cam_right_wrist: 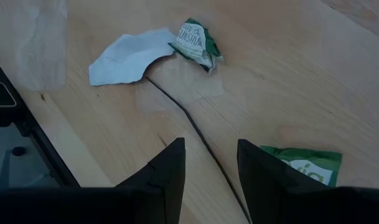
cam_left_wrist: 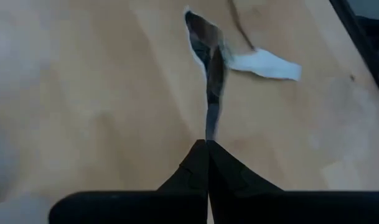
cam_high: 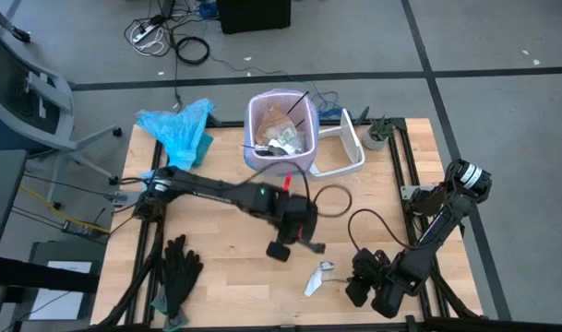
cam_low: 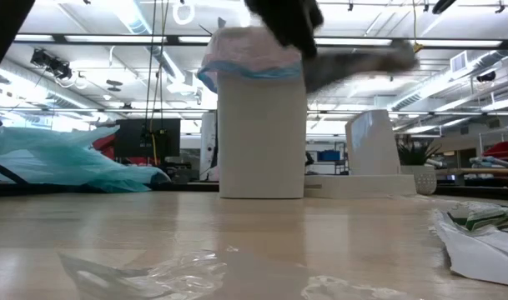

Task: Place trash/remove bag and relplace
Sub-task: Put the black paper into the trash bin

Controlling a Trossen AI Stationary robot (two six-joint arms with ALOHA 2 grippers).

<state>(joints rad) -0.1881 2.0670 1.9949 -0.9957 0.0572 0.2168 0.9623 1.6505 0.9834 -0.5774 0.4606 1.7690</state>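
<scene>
my left tool (cam_left_wrist: pixel 207 144), on the near side of the bin (cam_high: pixel 281 129), is closed on a thin wrapper scrap (cam_left_wrist: pixel 209 74). lift straight, carry over the lined bin, release inside the bag (cam_low: pixel 241 52).

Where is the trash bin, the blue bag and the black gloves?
trash bin (cam_high: pixel 259 111), high view, on its lined rim.
light-blue plastic bag (cam_high: pixel 181 129), high view, on the crumpled middle.
black gloves (cam_high: pixel 180 269), high view, on the palm area.

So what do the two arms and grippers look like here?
Both arms are black, jointed, with black cables looping beside them. The left arm shows a small green light and red marks near its gripper. The right gripper has two flat, dark, wedge-shaped fingers.
</scene>
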